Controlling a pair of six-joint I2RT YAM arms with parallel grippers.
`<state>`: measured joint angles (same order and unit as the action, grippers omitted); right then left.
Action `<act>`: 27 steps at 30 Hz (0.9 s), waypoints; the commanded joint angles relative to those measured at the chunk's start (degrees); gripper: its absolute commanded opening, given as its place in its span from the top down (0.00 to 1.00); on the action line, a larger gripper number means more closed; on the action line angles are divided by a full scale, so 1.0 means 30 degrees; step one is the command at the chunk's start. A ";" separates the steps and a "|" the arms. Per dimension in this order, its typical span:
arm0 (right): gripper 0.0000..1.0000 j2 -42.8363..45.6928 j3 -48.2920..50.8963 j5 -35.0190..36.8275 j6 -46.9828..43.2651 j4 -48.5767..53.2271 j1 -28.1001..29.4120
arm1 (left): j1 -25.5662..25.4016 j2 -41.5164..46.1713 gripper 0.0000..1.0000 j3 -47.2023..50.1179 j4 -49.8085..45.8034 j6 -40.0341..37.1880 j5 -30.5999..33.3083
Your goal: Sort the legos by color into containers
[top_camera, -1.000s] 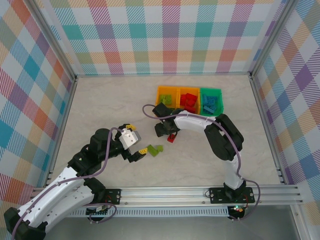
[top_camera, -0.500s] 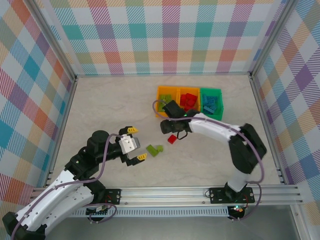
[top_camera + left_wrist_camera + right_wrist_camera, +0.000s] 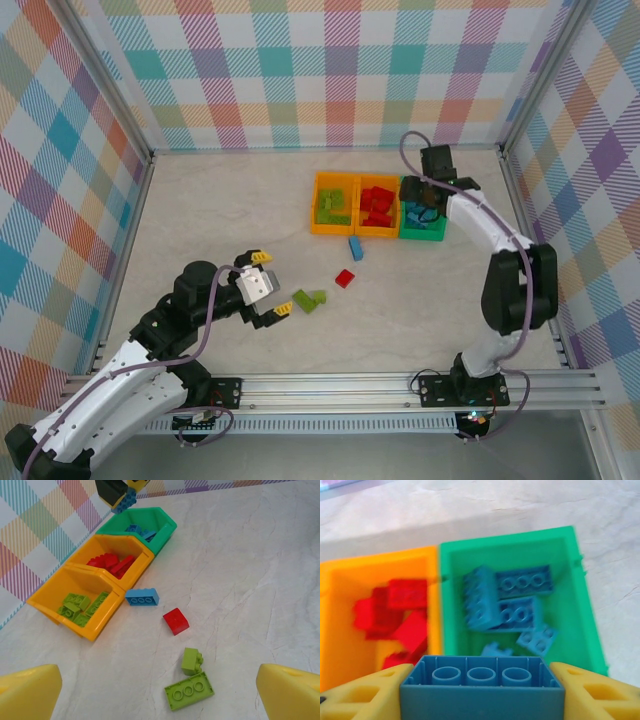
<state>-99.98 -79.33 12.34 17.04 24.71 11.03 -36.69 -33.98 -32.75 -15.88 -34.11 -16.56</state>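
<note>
Right hand (image 3: 481, 700): blue lego (image 3: 482, 679) crosswise

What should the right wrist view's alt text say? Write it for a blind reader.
The right gripper holds a blue lego brick above the green bin of blue bricks; the orange bin beside it holds red bricks.
</note>
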 commanded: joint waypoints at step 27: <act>0.13 0.9274 0.6526 -0.6765 0.0092 0.1645 0.6178 | 0.0232 -0.6216 0.00 -0.6672 -0.6224 1.4171 0.9075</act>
<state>-73.82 -63.59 -5.23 16.03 30.13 23.99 -36.60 -49.80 -50.13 -26.61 -6.20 5.41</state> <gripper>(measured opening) 0.871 0.997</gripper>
